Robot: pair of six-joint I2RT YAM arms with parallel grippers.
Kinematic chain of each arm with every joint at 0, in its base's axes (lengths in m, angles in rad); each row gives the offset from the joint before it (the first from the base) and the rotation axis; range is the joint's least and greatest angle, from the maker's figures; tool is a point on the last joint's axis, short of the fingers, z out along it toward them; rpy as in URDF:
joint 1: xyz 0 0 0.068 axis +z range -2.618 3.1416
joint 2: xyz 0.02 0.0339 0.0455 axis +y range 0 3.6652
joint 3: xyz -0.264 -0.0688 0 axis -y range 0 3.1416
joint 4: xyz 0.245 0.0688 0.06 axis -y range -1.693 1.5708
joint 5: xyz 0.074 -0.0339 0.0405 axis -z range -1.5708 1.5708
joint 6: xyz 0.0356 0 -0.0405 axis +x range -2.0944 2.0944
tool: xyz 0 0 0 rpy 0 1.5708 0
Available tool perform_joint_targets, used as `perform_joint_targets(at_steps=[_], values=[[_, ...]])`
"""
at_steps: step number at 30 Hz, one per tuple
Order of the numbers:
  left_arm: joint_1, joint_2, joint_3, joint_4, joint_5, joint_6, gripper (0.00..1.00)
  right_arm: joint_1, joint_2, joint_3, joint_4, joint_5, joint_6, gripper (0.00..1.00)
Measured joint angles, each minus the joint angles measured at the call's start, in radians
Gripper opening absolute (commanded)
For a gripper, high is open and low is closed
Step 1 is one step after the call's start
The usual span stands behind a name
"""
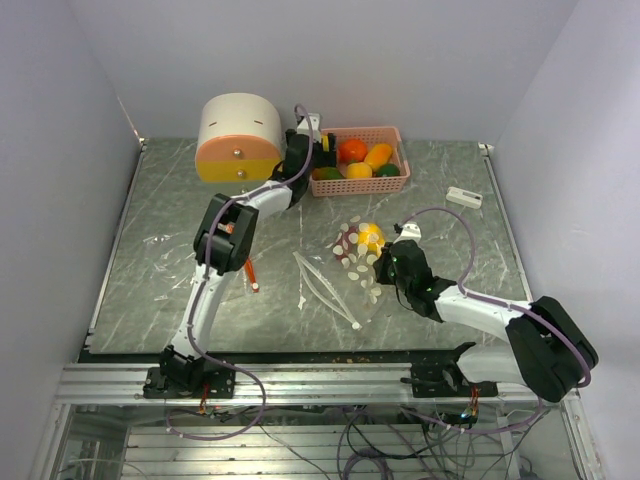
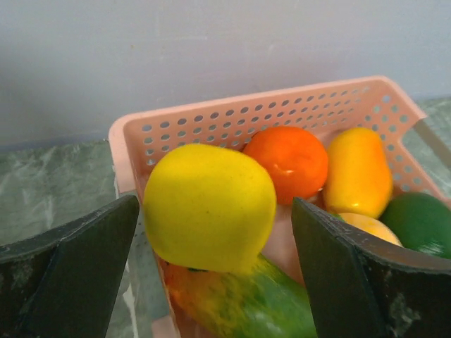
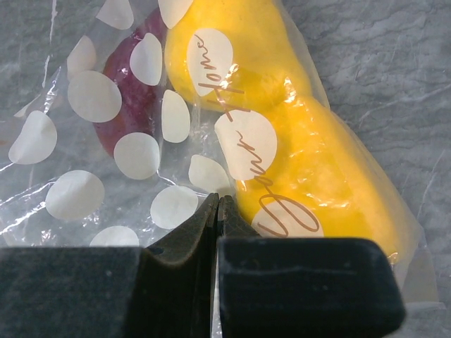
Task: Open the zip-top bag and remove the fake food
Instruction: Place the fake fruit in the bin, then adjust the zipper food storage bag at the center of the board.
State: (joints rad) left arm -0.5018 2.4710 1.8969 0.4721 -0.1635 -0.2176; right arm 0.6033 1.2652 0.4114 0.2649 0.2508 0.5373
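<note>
Your left claw (image 2: 215,232) is released and spread wide over the left end of the pink basket (image 2: 232,120) at the far side of the table (image 1: 160,290). A yellow fruit (image 2: 209,205) sits between its fingers with a gap showing on either side, so nothing is gripped. The fruit rests on a green-and-orange piece (image 2: 246,303). Further along the basket lie an orange fruit (image 2: 289,158), a long yellow-orange piece (image 2: 358,172) and a green one (image 2: 423,222).

Your right claw (image 3: 217,204) is clenched tight on the clear film of the zip-top bag (image 3: 91,141), the one with white dots, which lies mid-table, well apart from the basket. Two pieces of fake food are inside the bag: a lumpy yellow piece (image 3: 296,162) and, just beside it, a dark purple piece (image 3: 127,120).

A round cream-and-orange drawer box (image 1: 238,137) stands left of the basket.
</note>
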Motion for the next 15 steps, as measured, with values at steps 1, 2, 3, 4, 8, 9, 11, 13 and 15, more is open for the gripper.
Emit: perform_joint_targets(at_steps=[1, 2, 3, 4, 8, 9, 11, 13, 15], values=[[-0.003, -0.035, -0.035, 0.003, 0.005, 0.003, 1.00, 0.000, 0.000, 0.000, 0.000, 0.000, 0.000, 0.00], [-0.004, -0.078, -0.070, 0.003, 0.013, 0.006, 1.00, 0.000, 0.000, 0.000, 0.001, 0.000, 0.000, 0.00], [-0.006, -0.113, -0.090, 0.004, 0.017, 0.009, 1.00, 0.000, 0.000, 0.000, 0.001, 0.000, 0.000, 0.00], [-0.008, -0.153, -0.112, 0.011, 0.024, 0.011, 1.00, 0.000, -0.001, 0.000, 0.001, 0.000, 0.000, 0.00], [-0.025, -0.318, -0.145, 0.015, 0.042, 0.016, 0.94, 0.000, -0.016, 0.000, -0.002, 0.000, 0.000, 0.00], [-0.027, -0.346, -0.144, 0.015, 0.048, 0.015, 0.91, 0.000, -0.025, 0.000, -0.003, 0.000, 0.000, 0.00], [-0.032, -0.406, -0.156, 0.019, 0.068, 0.010, 0.89, 0.000, -0.047, 0.000, -0.004, 0.000, 0.000, 0.00], [-0.042, -0.490, -0.233, 0.039, 0.090, 0.002, 0.85, 0.000, -0.076, 0.000, -0.006, 0.005, 0.000, 0.00], [-0.052, -0.579, -0.351, 0.058, 0.094, 0.000, 0.82, 0.000, -0.099, 0.001, -0.011, 0.013, -0.002, 0.01]])
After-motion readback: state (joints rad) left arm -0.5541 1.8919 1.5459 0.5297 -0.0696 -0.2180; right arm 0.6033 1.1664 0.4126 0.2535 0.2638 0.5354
